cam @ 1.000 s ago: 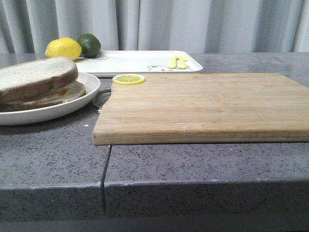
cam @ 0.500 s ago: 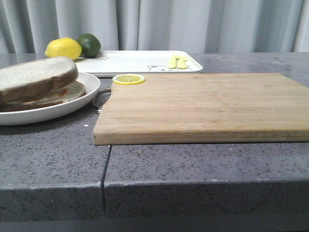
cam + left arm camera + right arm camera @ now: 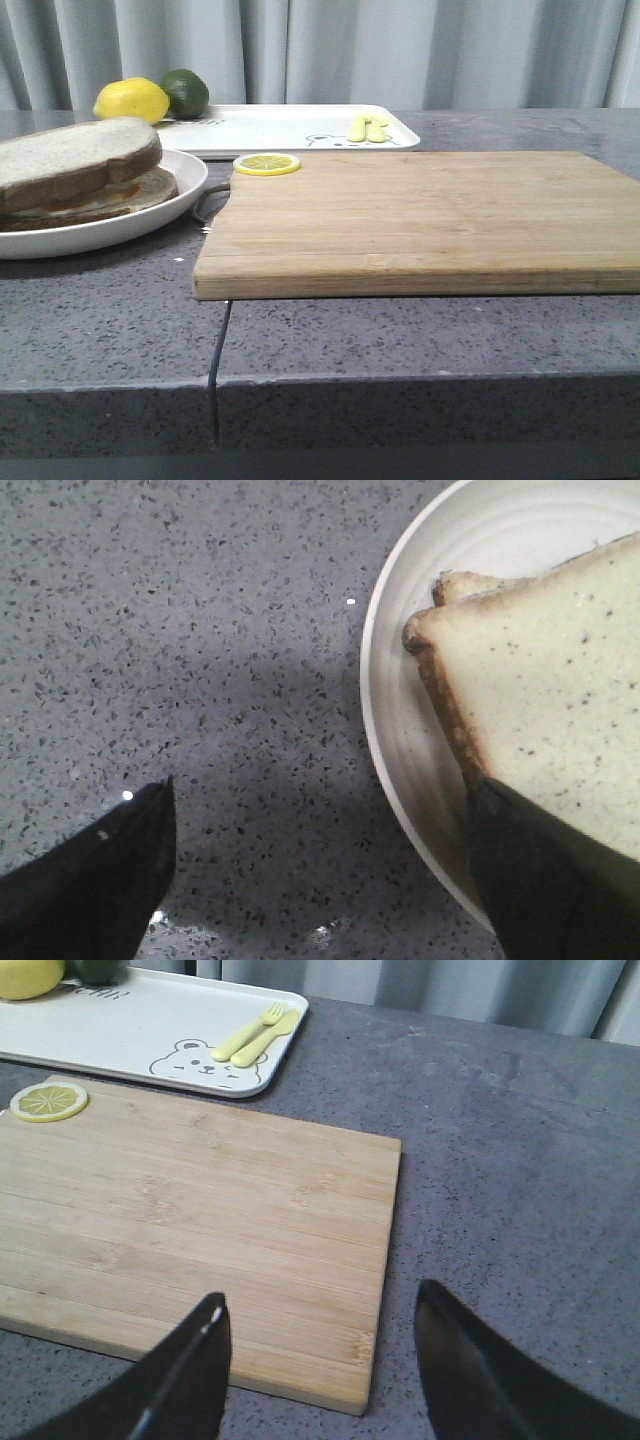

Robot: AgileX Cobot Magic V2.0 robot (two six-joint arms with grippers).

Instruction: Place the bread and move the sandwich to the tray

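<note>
Nearest the robot lay the grey speckled table (image 3: 400, 340), with a thin seam running toward the front edge. On it sat the wooden board (image 3: 420, 215), flat, with its long side going left to right. A round lemon slice (image 3: 267, 164) lay on the board's far left corner.

To the left of the board stood the round white plate (image 3: 150, 215), just beside it. The sandwich (image 3: 85, 180) lay on the plate with its long side going left to right. The bread (image 3: 75, 155) was the thick top slice — it lay flat on the egg slice below, tipped up a little at the right end.

The left gripper (image 3: 320, 870) hung over the plate's rim, its fingers spread wide with nothing between them; one finger was above the table and the other above the bread. The right gripper (image 3: 320, 1370) hovered over the board's near right corner, partly open and holding nothing.

Farther back lay the tray (image 3: 290, 128) — flat, long side left to right, with a bear drawing. A small yellow fork and knife (image 3: 367, 129) rested on its right end. A lemon (image 3: 131, 101) and a lime (image 3: 185, 93) sat at its far left corner, in front of the curtain (image 3: 400, 50).
</note>
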